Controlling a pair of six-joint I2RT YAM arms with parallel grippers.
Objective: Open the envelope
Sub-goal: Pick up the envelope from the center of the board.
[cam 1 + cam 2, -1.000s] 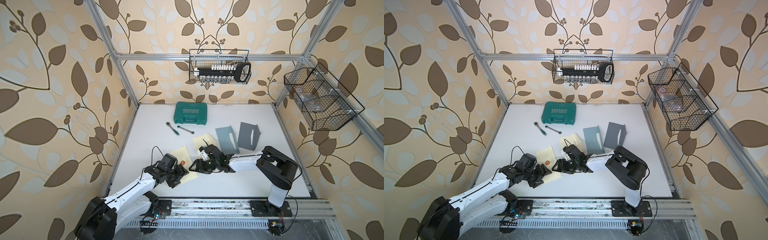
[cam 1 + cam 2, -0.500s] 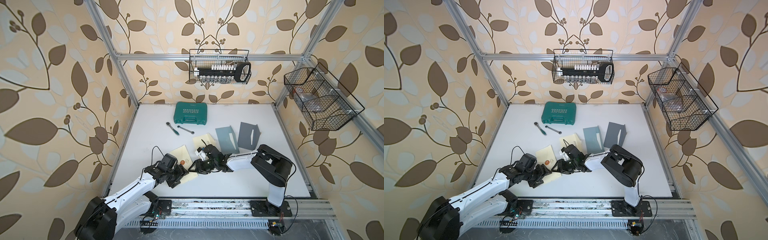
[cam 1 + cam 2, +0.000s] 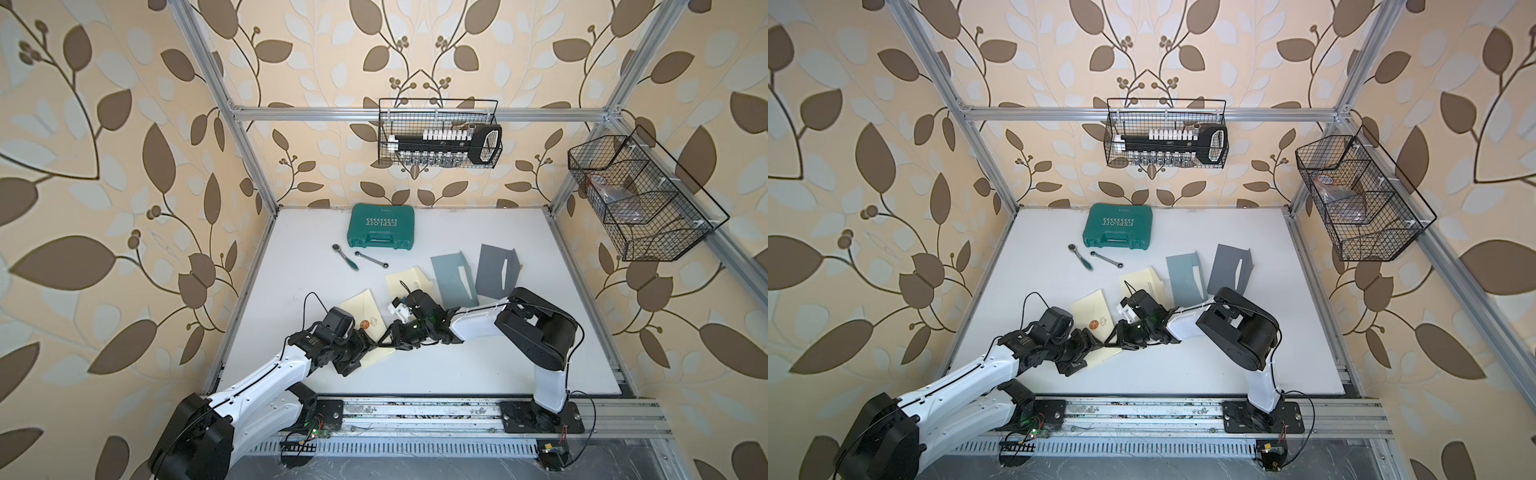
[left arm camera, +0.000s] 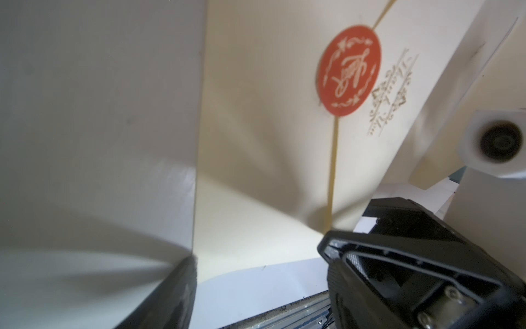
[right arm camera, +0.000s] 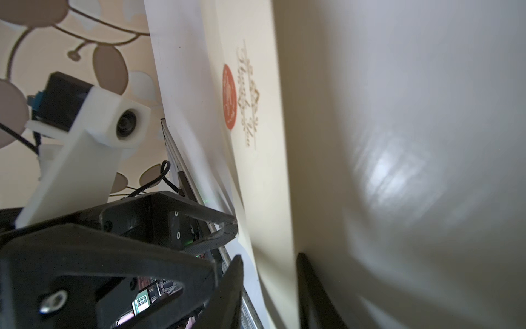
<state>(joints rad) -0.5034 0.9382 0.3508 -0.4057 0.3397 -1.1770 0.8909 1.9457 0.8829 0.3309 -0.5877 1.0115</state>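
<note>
Jaws of the left gripper (image 3: pixel 365 353) stand spread wide across the near end of the cream envelope (image 3: pixel 359 303). In the left wrist view one finger (image 4: pixel 182 287) sits at the paper's long edge and its partner is beyond the gold stripe. Whether they press on the paper I cannot tell. Jaws of the right gripper (image 3: pixel 386 343) are drawn close, with a narrow gap still showing. In the right wrist view the envelope's edge runs into that gap beside a finger (image 5: pixel 230 284), but contact cannot be made out.

The envelope lies on the white table (image 3: pixel 498 365), about 8 o'clock from its middle, with the red seal (image 3: pixel 365 323) facing up. The left gripper is at the envelope's 7 o'clock side and the right gripper at its 4 o'clock corner, their tips nearly meeting.

Toward 2 o'clock lie a second cream envelope (image 3: pixel 405 280), a blue envelope (image 3: pixel 453 282) and a grey envelope (image 3: pixel 496 274). At 12 o'clock is a green case (image 3: pixel 381 232), with two wrenches (image 3: pixel 345 255) just in front of it.
</note>
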